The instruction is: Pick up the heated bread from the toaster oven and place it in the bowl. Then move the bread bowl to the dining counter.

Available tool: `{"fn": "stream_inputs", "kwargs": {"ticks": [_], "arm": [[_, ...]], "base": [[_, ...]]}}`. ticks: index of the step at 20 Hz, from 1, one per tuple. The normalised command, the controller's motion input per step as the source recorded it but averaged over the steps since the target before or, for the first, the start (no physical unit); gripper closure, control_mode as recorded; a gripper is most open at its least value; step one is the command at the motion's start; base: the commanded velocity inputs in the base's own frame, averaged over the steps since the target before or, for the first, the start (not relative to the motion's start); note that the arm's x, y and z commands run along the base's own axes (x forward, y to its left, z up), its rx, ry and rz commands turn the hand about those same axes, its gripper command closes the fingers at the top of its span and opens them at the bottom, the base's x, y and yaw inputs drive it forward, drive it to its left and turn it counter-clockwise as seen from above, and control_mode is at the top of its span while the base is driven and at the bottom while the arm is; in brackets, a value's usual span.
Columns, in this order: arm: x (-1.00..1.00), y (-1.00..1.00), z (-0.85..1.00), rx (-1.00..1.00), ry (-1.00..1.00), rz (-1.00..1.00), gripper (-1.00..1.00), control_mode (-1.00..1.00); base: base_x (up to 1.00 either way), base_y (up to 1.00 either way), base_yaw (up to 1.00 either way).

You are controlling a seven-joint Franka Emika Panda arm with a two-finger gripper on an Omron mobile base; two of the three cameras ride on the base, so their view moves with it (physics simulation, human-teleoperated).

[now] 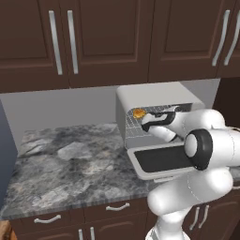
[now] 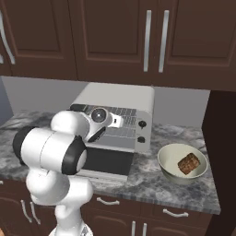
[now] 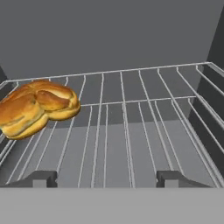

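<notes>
The toaster oven (image 1: 157, 95) stands on the counter with its dark-glass door (image 1: 161, 159) dropped open. The heated bread (image 3: 37, 107), a golden-orange piece, lies on the wire rack (image 3: 131, 131) at the left of the hand view, and is also visible as the bread (image 1: 139, 113) in the oven's far left corner. My gripper (image 3: 107, 179) is inside the oven, open and empty, with its fingers spread wide. The bread lies ahead of it and to the left, apart from the fingertips (image 3: 41, 178). The pale bowl (image 2: 171, 159) sits right of the oven (image 2: 120, 99).
A dark brown chunk (image 2: 188, 163) lies in the bowl. The oven's side walls and roof close in around my hand. Dark wall cabinets (image 1: 93, 37) hang above the grey marbled counter (image 1: 70, 164). The oven's two black knobs (image 2: 141, 131) face front.
</notes>
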Motion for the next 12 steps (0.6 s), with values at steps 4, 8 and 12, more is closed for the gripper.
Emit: {"fn": "stream_inputs", "kwargs": {"ticks": [4,8,12], "arm": [[0.01,0.00,-0.16,-0.08,0.21,0.00,-1.00,-1.00],[-0.52,-0.10,-0.24,-0.05,0.19,0.00,-1.00,-1.00],[-0.93,-0.31,-0.18,0.00,0.24,-0.01,-1.00,-1.00]], "base": [[0.00,0.00,0.00],[0.00,0.00,0.00],[0.00,0.00,0.00]]}}
